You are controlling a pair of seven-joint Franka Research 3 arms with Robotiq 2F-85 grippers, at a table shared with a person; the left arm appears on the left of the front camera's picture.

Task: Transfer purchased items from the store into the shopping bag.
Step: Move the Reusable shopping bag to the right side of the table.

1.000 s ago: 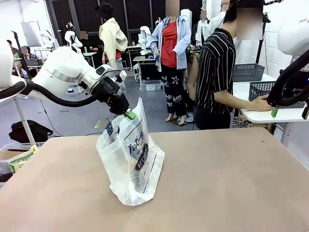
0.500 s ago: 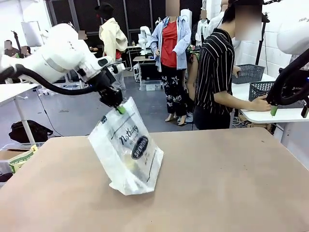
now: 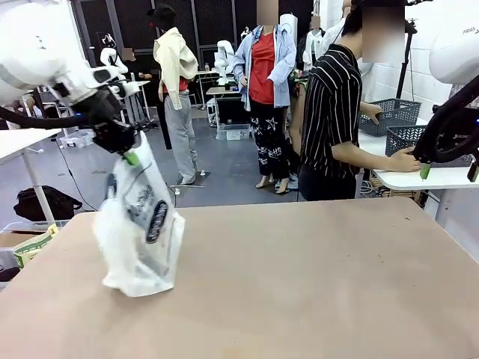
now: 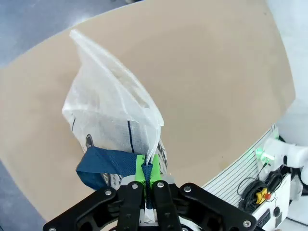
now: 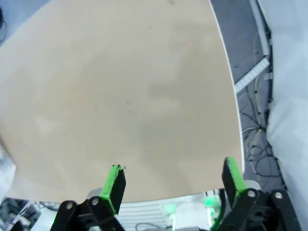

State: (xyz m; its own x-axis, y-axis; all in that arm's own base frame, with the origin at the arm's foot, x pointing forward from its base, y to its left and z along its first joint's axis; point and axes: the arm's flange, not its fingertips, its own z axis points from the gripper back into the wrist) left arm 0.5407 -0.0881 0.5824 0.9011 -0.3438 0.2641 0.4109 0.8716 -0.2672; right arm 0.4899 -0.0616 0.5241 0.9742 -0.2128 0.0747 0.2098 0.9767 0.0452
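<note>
The shopping bag (image 3: 142, 228), translucent white with a black oval print, hangs tilted over the table's left part, its bottom at the tabletop. My left gripper (image 3: 132, 157) is shut on its top edge. In the left wrist view the green pads (image 4: 140, 169) pinch the bag (image 4: 108, 108) beside its navy handle (image 4: 105, 163). My right gripper (image 3: 449, 173) hangs open off the table's far right; in its own view the right gripper (image 5: 173, 172) holds nothing above the tabletop. The store (image 3: 406, 138), a dark slotted basket, stands on a white side table by a person's hand (image 3: 408, 159). The purchased items are hidden.
A person in a striped shirt (image 3: 333, 112) stands at the far right corner, facing the side table (image 3: 419, 178). A second dark basket (image 3: 385, 112) sits behind the first. The brown table (image 3: 314, 277) is bare right of the bag. Cables (image 5: 255, 139) lie beyond its edge.
My left arm has swung left, carrying the bag from the table's middle to its left part. The right arm and the person have stayed put.
</note>
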